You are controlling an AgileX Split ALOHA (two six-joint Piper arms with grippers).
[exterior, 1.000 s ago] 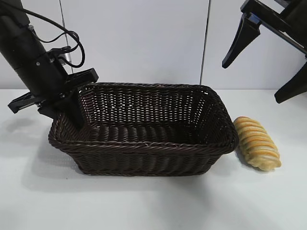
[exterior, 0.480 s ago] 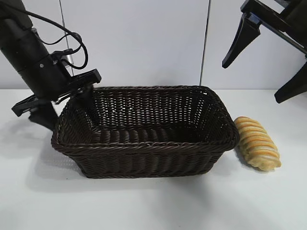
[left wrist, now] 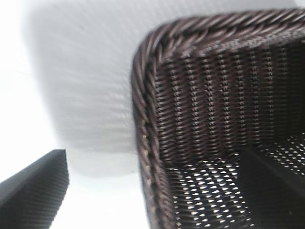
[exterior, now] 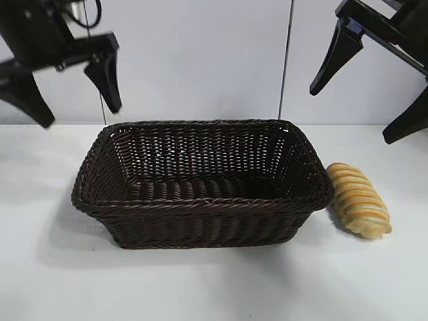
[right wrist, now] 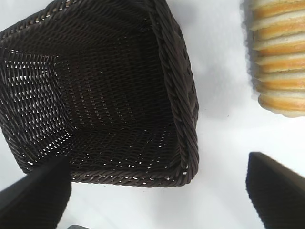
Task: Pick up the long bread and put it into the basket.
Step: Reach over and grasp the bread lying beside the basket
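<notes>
The long bread (exterior: 358, 199), golden with orange-brown ridges, lies on the white table just right of the basket (exterior: 200, 204), touching or nearly touching its right end. The dark brown wicker basket stands flat with nothing inside. My left gripper (exterior: 80, 117) hangs open in the air above the basket's left end, holding nothing. In the left wrist view the basket's rim (left wrist: 143, 124) runs below and between the left gripper's (left wrist: 152, 152) spread fingers. My right gripper (exterior: 351, 115) hovers open high over the basket's right end. Its wrist view shows the basket (right wrist: 176, 81) and bread (right wrist: 279, 52) below.
The white table (exterior: 214, 287) stretches in front of and beside the basket. A pale wall with a vertical seam (exterior: 287, 60) stands behind. A black cable hangs at the left arm.
My left gripper let go of the basket's left rim, opened wide and rose above it. The basket's left end dropped flat and shifted slightly right. The right arm and bread stayed still.
</notes>
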